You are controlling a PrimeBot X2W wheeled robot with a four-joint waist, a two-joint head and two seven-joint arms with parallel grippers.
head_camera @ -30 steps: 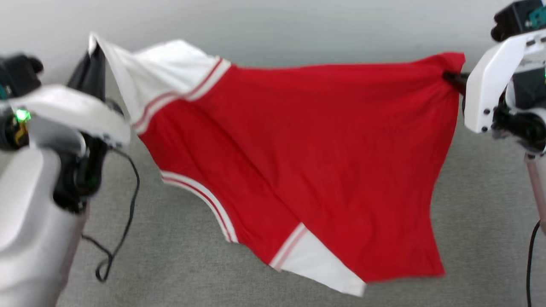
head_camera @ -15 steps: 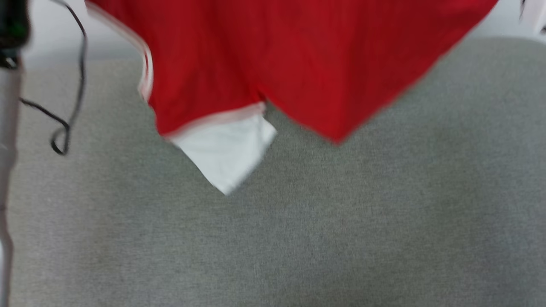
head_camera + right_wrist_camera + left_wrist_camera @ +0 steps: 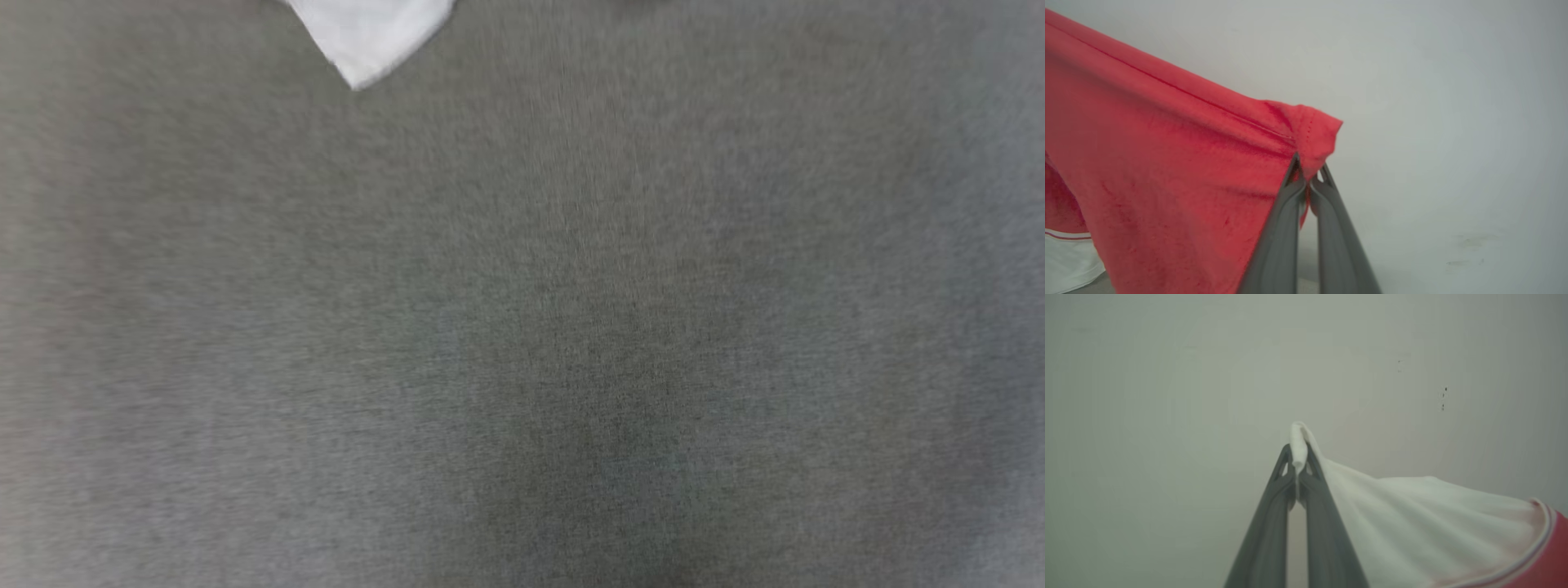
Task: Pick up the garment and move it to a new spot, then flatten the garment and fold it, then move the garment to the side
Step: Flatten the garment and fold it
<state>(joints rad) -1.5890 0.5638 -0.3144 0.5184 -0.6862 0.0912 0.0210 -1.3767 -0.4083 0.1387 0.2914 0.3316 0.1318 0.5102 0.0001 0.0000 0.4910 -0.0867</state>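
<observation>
The garment hangs in the air, held by two corners. In the left wrist view my left gripper [image 3: 1298,457] is shut on the tip of a white sleeve [image 3: 1412,522], with striped trim and red cloth at the lower right. In the right wrist view my right gripper [image 3: 1309,169] is shut on a hemmed corner of the red body [image 3: 1167,163], which drapes away to the left. The head view catches just a white sleeve tip [image 3: 367,37] of the garment at the top edge, above the grey surface [image 3: 522,327].
A plain pale wall [image 3: 1208,375] stands behind both grippers. The grey fabric-like surface spreads below, blurred by motion in the head view.
The head view has swung steeply downward, so the garment and both arms have slid up out of it. Both grips on the garment hold as before.
</observation>
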